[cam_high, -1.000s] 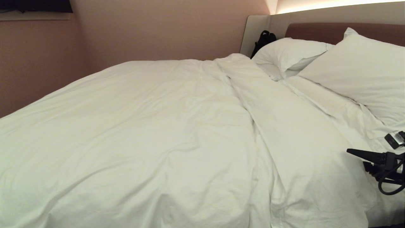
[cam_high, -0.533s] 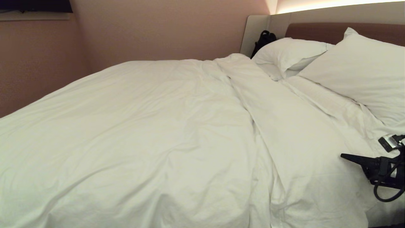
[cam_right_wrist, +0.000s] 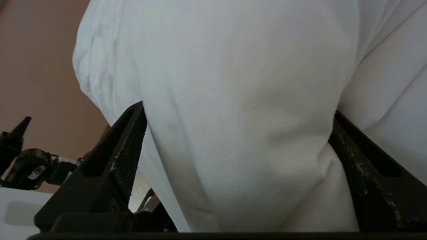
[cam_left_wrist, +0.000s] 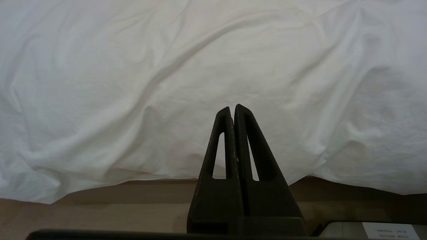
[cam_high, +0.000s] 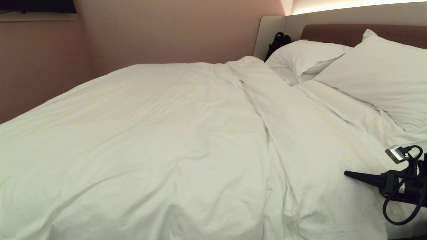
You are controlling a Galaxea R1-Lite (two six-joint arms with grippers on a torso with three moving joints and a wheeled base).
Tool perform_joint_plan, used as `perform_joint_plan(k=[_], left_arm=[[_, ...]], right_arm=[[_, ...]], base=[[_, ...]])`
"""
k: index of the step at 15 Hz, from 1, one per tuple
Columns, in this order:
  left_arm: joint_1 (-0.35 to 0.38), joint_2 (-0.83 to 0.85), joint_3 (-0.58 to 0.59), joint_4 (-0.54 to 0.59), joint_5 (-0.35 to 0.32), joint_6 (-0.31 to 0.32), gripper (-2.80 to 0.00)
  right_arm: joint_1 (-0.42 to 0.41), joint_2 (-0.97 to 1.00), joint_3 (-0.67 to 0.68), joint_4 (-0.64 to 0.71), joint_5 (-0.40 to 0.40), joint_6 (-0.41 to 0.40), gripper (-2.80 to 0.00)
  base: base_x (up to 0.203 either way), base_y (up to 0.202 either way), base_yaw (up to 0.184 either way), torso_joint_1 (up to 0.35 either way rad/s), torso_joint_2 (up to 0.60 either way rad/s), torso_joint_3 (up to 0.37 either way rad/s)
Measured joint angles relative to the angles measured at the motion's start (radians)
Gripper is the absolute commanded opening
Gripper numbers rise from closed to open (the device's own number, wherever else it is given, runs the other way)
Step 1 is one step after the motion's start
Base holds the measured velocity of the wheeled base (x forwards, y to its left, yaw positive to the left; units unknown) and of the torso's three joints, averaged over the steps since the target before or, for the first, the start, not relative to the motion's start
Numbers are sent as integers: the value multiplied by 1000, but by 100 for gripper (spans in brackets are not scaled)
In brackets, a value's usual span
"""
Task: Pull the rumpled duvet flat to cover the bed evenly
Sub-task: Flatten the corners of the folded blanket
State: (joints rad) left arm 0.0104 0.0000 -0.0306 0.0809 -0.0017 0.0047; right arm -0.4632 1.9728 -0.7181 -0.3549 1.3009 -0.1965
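Observation:
The white duvet (cam_high: 173, 133) lies over most of the bed (cam_high: 333, 32), with a long ridge-like fold (cam_high: 300, 133) running from the pillows toward the near side. My right gripper (cam_high: 348, 174) is at the near right edge of the duvet, fingers pointing left. In the right wrist view the right gripper (cam_right_wrist: 237, 110) is open wide, and a puffy bulge of the duvet (cam_right_wrist: 233, 60) fills the space between its fingers (cam_right_wrist: 130, 140). My left gripper (cam_left_wrist: 232, 108) is parked low, shut and empty, facing the duvet's overhang (cam_left_wrist: 166, 66).
Two white pillows (cam_high: 307, 55) (cam_high: 377, 71) lean on the brown headboard. A black bag (cam_high: 278, 41) sits in the far corner. A pinkish wall (cam_high: 40, 66) runs along the bed's far side. Brown floor (cam_left_wrist: 100, 203) shows under the overhang.
My right gripper has moved left and slightly down in the head view, further onto the duvet's near edge. The duvet and the left arm have not visibly moved.

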Motion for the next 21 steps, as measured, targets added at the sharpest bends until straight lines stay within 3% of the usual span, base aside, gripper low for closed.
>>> perform_joint_plan(k=[2, 3, 14, 21], left_arm=[[0, 0, 0, 0, 0, 0, -280], [0, 0, 0, 0, 0, 0, -280], [0, 0, 0, 0, 0, 0, -280], [0, 0, 0, 0, 0, 0, -280]], right_arm=[[1, -9, 8, 1, -3, -8, 0], [1, -17, 16, 1, -4, -8, -280], [11, -121, 70, 5, 0, 2, -280], [-76, -281, 56, 4, -1, 142, -280]], base=[[0, 0, 0, 0, 0, 0], [0, 0, 0, 0, 0, 0], [0, 0, 0, 0, 0, 0], [0, 0, 0, 0, 0, 0]])
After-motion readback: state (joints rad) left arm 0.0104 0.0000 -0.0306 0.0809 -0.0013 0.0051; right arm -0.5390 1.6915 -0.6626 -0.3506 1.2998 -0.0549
